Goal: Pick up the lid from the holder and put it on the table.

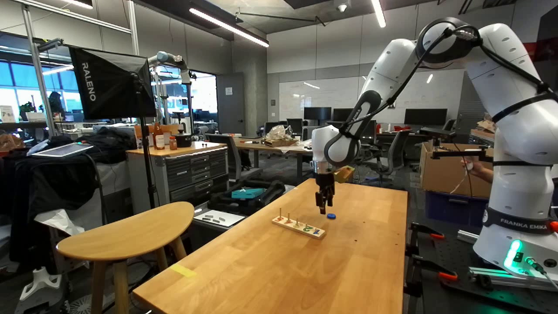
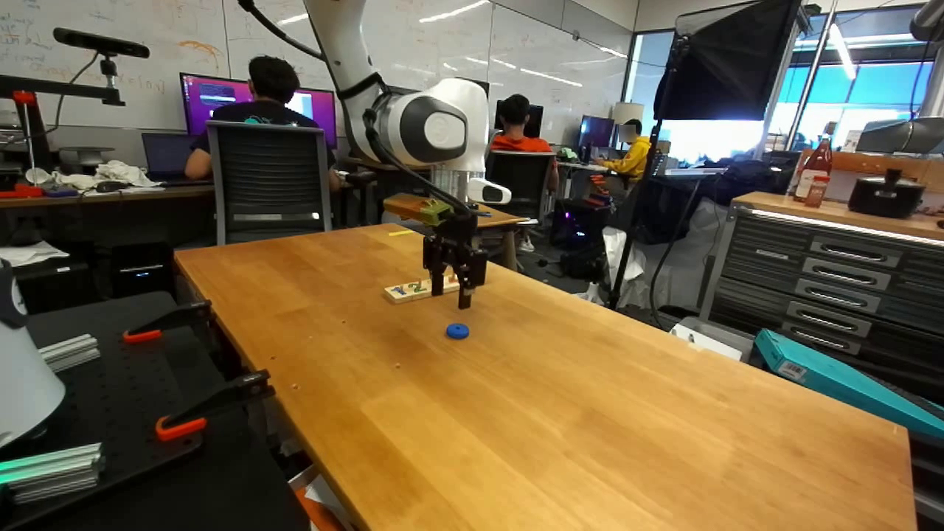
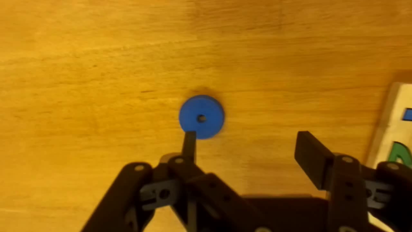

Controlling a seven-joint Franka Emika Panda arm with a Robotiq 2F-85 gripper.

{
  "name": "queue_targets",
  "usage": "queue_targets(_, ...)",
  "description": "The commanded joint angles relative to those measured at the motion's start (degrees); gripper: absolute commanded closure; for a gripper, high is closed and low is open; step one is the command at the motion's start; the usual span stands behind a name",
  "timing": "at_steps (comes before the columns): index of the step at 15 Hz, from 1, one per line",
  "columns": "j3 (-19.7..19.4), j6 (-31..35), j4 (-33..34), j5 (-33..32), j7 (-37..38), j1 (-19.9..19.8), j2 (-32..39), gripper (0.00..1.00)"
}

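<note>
The lid, a small round blue disc with a centre hole, lies flat on the wooden table (image 1: pixel 348 270) in both exterior views (image 1: pixel 331 216) (image 2: pixel 457 331) and in the wrist view (image 3: pixel 201 108). The holder, a pale strip with upright pegs and coloured numbers, stands beside it (image 1: pixel 301 227) (image 2: pixel 409 293); its edge shows at the right of the wrist view (image 3: pixel 386 135). My gripper (image 1: pixel 326 209) (image 2: pixel 450 299) is open and empty above the table, between lid and holder. In the wrist view (image 3: pixel 245 132) its left fingertip overlaps the lid's lower edge, without visible contact.
A smaller rounded wooden table (image 1: pixel 126 231) stands beside the long table. Clamps with orange tips (image 1: pixel 447 275) (image 2: pixel 181 428) sit at the table's edge by the robot base. Yellow tape (image 1: pixel 184 270) marks a table edge. A drawer cabinet (image 2: pixel 833 273) stands farther off.
</note>
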Motion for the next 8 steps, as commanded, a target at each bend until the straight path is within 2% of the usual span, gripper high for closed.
queue_targets(1,3.1,-7.3,-2.0,1.5,-2.8,0.6,-10.8,0.0)
queue_targets(3,4.7,-11.9,-1.9,2.5,-3.9,0.7,-15.9,0.0)
queue_targets(8,5.3,-29.1,-0.5,4.5,-4.5,0.5,-29.6,0.0)
